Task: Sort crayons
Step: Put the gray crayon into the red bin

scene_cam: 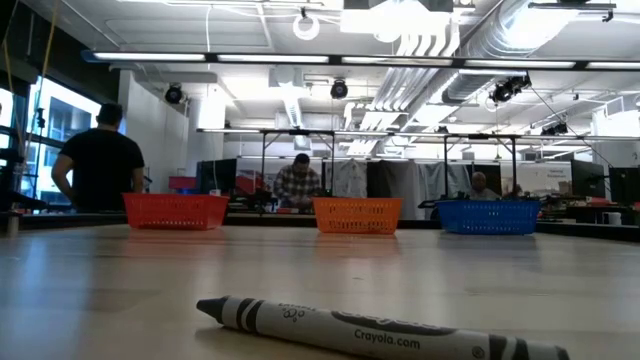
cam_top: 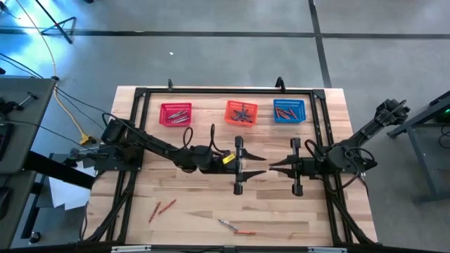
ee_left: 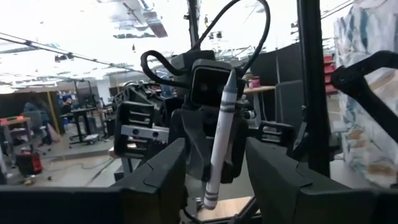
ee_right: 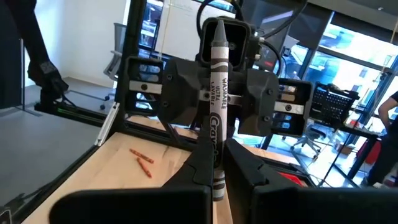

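Grey crayon (ee_right: 216, 112) upright in right claw (ee_right: 217, 165); loose crayons (cam_top: 162, 208) on table, more in baskets.

both arms are dark, near black, built of jointed segments with rounded housings at the joints. the left arm (cam_top: 151, 145) carries a small yellow tag near its wrist and a black cable looping up over the forearm. the right arm (cam_top: 365, 137) is the same dark build. each ends in a cross-shaped head: the left tool (cam_top: 261, 166) and the right tool (cam_top: 274, 166) have tapering black fingers (wedge-like, matte) on a bar with pale metal rails.
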